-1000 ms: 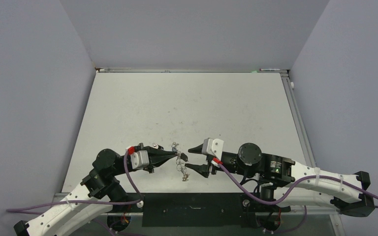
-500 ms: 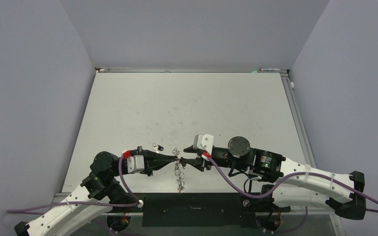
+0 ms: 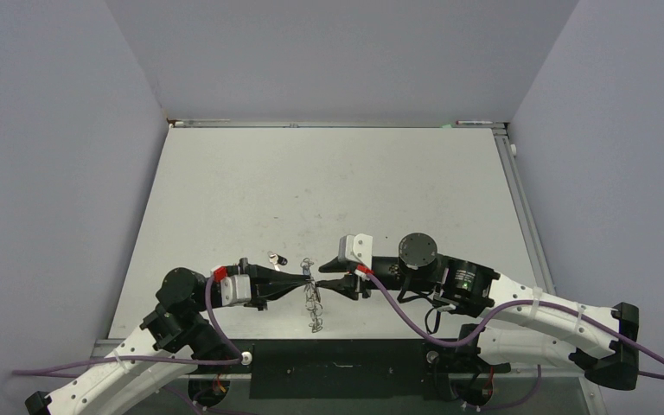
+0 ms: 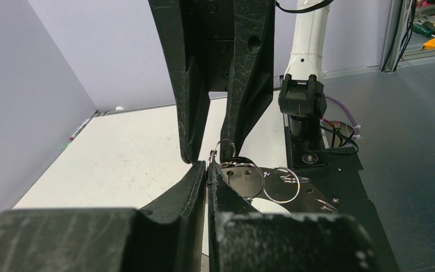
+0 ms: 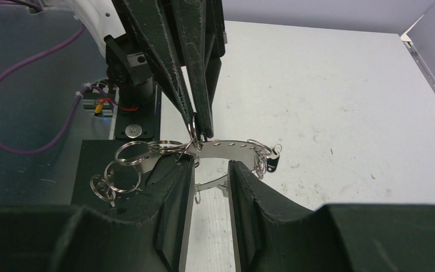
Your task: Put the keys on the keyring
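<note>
Right wrist view: the keyring (image 5: 232,146) hangs over the near part of the desk (image 5: 328,85), its flat band lying crosswise just ahead of the right jaws, which stand apart. Opposite, the left jaws, pressed together, pinch its rim; both arms are equally near.

Right gripper (image 3: 322,282) now drawn left, tip to tip with left gripper (image 3: 308,278), its jaws narrowed from a wide spread to a slim gap at the keyring (image 5: 226,146), right elbow swung left, dangling rings (image 3: 315,322) hang slightly nearer.
</note>
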